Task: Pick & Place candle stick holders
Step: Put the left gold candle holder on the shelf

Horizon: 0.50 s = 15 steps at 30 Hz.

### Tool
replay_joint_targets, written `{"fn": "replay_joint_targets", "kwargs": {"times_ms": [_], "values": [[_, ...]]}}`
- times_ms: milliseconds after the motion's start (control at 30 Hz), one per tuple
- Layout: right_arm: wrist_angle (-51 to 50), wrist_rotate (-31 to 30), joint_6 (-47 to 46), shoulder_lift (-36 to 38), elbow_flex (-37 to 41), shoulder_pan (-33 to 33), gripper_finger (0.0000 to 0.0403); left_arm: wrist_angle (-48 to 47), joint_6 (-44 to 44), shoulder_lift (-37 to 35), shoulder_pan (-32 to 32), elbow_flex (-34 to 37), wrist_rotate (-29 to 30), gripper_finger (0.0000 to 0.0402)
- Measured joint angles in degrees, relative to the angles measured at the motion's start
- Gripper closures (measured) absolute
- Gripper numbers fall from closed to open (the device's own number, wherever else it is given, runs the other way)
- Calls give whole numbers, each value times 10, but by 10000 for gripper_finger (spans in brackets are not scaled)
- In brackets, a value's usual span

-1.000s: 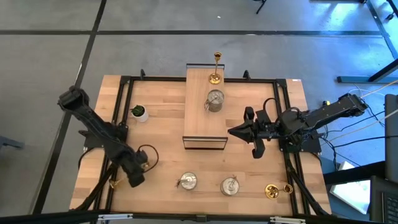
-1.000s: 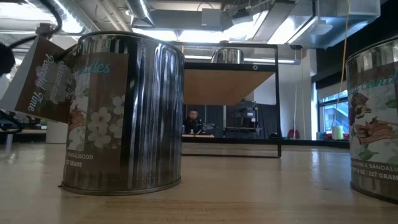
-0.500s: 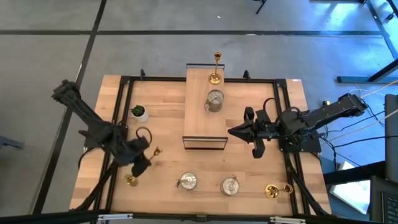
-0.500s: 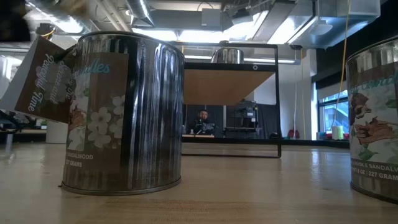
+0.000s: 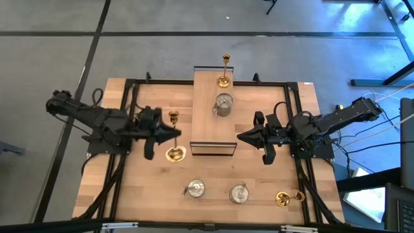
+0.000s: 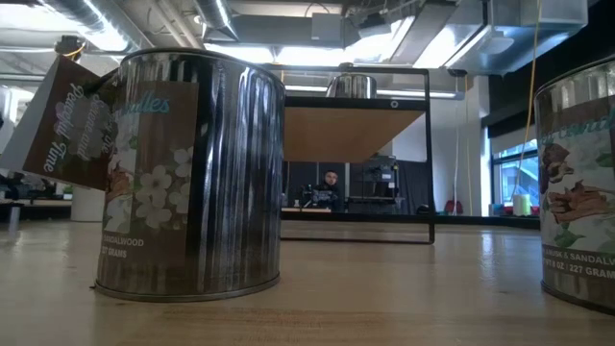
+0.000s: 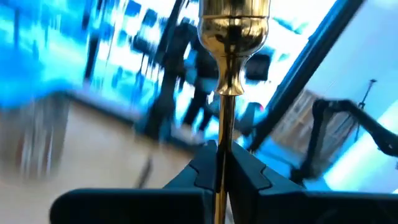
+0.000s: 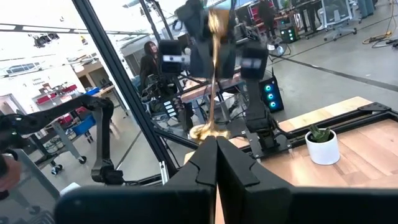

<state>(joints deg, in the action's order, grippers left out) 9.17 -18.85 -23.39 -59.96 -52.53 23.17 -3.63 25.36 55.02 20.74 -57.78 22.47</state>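
My left gripper [image 5: 173,134] is shut on a slim gold candle stick holder [image 5: 174,145], held in the air just left of the raised wooden platform [image 5: 210,126]. The right wrist view shows that holder [image 8: 213,74] with its cup up and round base down. My right gripper [image 5: 240,137] hovers shut with nothing in it, right of the platform's near end. A second gold holder [image 5: 224,70] and a squat silver one [image 5: 223,103] stand on the platform. Two silver ones [image 5: 195,189] [image 5: 239,193] stand on the table near the front edge, and a gold one [image 5: 284,199] lies at the near right. My left gripper pinches the gold holder's thin stem [image 7: 222,134] between its two fingers, below the cup [image 7: 234,15]. The fingers come level from the table's left and lie across the stem. The holder is lifted clear of the table, roughly upright, with its base [image 5: 175,154] below the fingers.
A small white pot with a green plant [image 8: 322,146] stands at the table's far left. A black frame [image 5: 297,116] runs around the table. In the low view the two front silver tins [image 6: 187,173] [image 6: 577,192] loom large, and a person [image 6: 330,183] sits far behind.
My left gripper has risen from the table's near left part and swung toward the platform, turning from pointing down to level. The gold holder has gone with it, lifted clear of the table and brought upright.
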Motion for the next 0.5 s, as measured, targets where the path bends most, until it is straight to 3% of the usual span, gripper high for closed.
{"fn": "replay_joint_targets", "kwargs": {"times_ms": [100,300,500], "values": [[0,0,0,0,0,0,400,99,-104,28,-40,0,-45,390],[-7,35,-13,0,0,1,400,227,-217,108,-131,0,-157,386],[-7,54,-1,0,0,18,400,300,-196,193,-191,-8,-193,389]]}}
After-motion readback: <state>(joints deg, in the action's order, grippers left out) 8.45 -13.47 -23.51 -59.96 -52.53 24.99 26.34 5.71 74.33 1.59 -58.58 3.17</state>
